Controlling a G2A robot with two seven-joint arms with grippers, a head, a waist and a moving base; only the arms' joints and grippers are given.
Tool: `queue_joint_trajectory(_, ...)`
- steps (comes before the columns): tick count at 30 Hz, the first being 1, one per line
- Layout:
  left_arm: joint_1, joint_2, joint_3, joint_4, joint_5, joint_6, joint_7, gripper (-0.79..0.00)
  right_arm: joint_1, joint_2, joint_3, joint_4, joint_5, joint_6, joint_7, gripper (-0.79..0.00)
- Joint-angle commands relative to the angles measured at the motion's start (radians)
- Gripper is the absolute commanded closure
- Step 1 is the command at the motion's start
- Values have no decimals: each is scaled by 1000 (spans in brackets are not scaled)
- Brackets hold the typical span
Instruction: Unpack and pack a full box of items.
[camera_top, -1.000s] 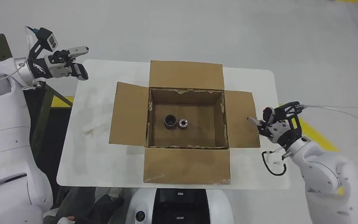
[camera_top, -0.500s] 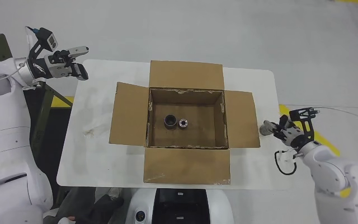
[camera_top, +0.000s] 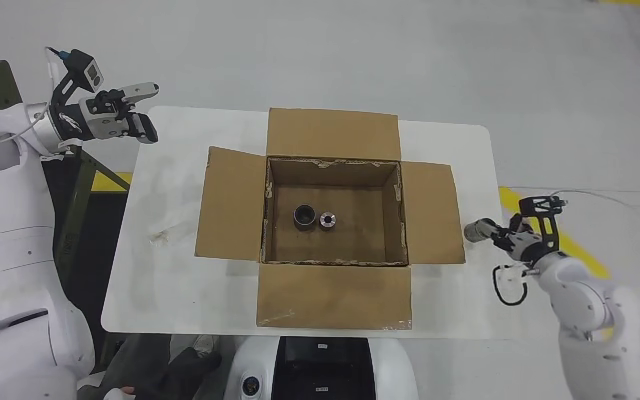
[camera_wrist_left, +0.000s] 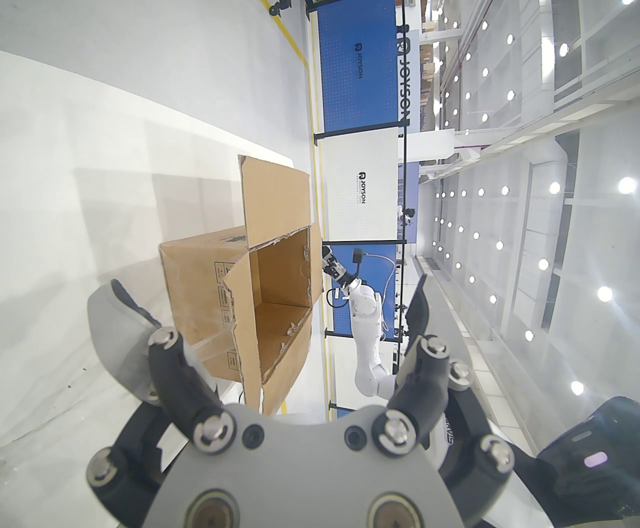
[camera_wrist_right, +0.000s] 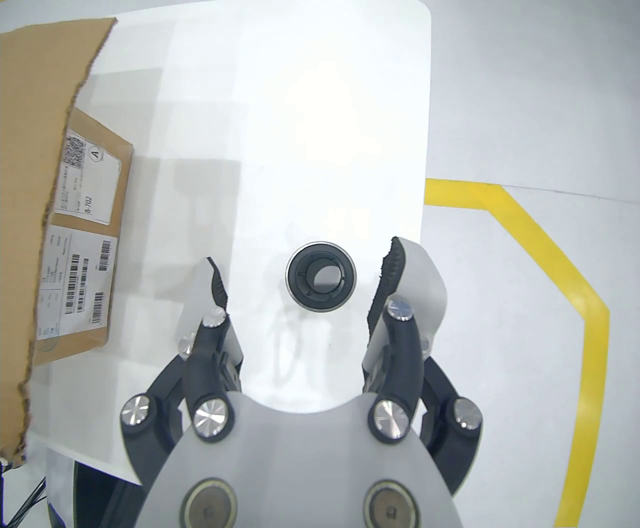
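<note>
An open cardboard box (camera_top: 335, 210) stands mid-table with its flaps spread flat. On its floor lie a dark ring (camera_top: 304, 215) and a small silver part (camera_top: 327, 219). Another black ring (camera_wrist_right: 321, 283) rests on the white table just right of the box's right flap (camera_top: 434, 212). My right gripper (camera_wrist_right: 305, 260) hangs open over it, a finger on each side and neither touching; from above, the ring (camera_top: 473, 232) sits at the gripper's (camera_top: 490, 233) tips. My left gripper (camera_top: 140, 108) is open and holds nothing, off the table's far left corner, facing the box (camera_wrist_left: 200, 280).
The table (camera_top: 160, 260) has bare white surface left of the box. Its right edge runs close beside the black ring, with grey floor and a yellow floor line (camera_wrist_right: 550, 260) beyond. The box's labelled side wall (camera_wrist_right: 85, 225) stands near the right gripper.
My right gripper moved from over the right flap out to the table's right edge, then drew back slightly; the black ring now lies on the table there. The left arm kept still.
</note>
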Motion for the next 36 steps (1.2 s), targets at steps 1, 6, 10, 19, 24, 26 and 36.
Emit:
queue_joint_trajectory(1, 0, 0, 0, 0, 0, 0, 0, -785, 9, 0, -10, 15, -5, 5, 0, -616)
queue_joint_trajectory(6, 0, 0, 0, 0, 0, 0, 0, -785, 36, 1, -31, 62, -17, 19, 1, -625)
queue_joint_trajectory(10, 0, 0, 0, 0, 0, 0, 0, -785, 58, 1, -46, 96, -21, 27, 0, -619)
queue_joint_trajectory(19, 0, 0, 0, 0, 0, 0, 0, -785, 69, 2, -72, 124, -28, 41, -5, -536)
queue_joint_trajectory(24, 0, 0, 0, 0, 0, 0, 0, -785, 80, 1, -94, 136, -33, 41, -7, -545)
queue_joint_trajectory(26, 0, 0, 0, 0, 0, 0, 0, -785, 86, 1, -101, 140, -37, 45, -8, -542)
queue_joint_trajectory(36, 0, 0, 0, 0, 0, 0, 0, -785, 94, 2, -119, 143, -71, 87, -4, -468)
